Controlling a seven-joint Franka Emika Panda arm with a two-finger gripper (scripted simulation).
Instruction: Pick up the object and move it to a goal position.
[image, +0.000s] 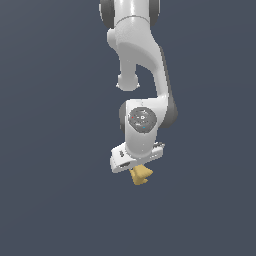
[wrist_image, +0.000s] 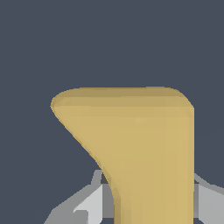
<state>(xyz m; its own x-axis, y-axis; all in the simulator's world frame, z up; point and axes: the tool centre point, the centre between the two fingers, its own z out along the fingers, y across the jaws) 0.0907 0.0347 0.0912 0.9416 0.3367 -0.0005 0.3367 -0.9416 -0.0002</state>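
The object (image: 140, 175) is a small mustard-yellow angular piece. In the exterior view it sits directly under the white hand of my arm, and the hand hides its upper part. My gripper (image: 136, 170) is at the object; its fingers are hidden behind the hand there. In the wrist view the object (wrist_image: 140, 144) fills the middle of the picture. Grey fingers (wrist_image: 89, 203) show on both sides of its narrow end, close against it. The jaws appear shut on the object.
Only a plain dark blue-grey ground (image: 50, 200) shows around the arm. No other object shows in either view.
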